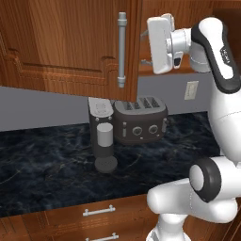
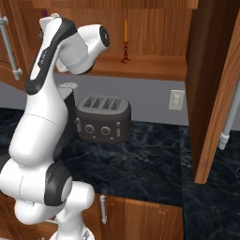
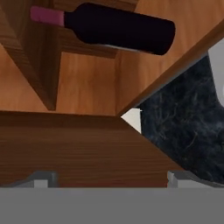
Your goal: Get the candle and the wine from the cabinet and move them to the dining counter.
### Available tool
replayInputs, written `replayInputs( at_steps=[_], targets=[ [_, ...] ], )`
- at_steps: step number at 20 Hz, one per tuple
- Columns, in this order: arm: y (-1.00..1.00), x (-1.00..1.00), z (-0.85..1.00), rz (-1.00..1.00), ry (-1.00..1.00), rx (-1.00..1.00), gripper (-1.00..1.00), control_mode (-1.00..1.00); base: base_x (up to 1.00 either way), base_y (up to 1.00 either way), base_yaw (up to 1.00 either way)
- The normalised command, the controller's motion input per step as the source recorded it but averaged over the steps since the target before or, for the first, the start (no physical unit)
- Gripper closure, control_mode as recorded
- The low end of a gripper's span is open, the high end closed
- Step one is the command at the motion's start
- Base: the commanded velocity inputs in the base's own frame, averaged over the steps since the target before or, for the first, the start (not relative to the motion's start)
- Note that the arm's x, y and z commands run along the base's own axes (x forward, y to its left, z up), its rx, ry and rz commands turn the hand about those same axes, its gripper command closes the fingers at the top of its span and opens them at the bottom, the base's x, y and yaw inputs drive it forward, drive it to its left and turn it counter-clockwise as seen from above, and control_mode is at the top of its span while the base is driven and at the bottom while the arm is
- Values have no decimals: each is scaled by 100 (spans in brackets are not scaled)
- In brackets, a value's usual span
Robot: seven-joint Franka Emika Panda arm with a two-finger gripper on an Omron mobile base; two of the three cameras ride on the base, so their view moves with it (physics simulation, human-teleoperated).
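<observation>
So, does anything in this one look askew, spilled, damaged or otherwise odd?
Nothing stands out. The candle stands upright on the open cabinet shelf, the wine looks intact, and the toaster sits squarely on the countertop with no spill. The open claw holds nothing.

gripper (image 1: 144,47) fingertips tucked behind the cabinet (image 1: 70,42) door, wine (image 3: 109,28) label facing away, unreadable

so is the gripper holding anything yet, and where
Nothing is held. The gripper is open with only wood between its fingertips, and the wine lies beyond it, untouched. The candle stands on the cabinet shelf.
</observation>
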Motion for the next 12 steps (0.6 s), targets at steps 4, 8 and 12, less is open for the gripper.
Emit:
replayInputs(
  at_steps=[4,8,12],
  targets=[
    [41,6,-16,0,-1,0,-100,-100,0,0,0],
    [33,7,-5,0,-1,0,-100,-100,0,0,0],
    [33,-7,-10,1,-1,8,-100,-100,0,0,0]
  ],
)
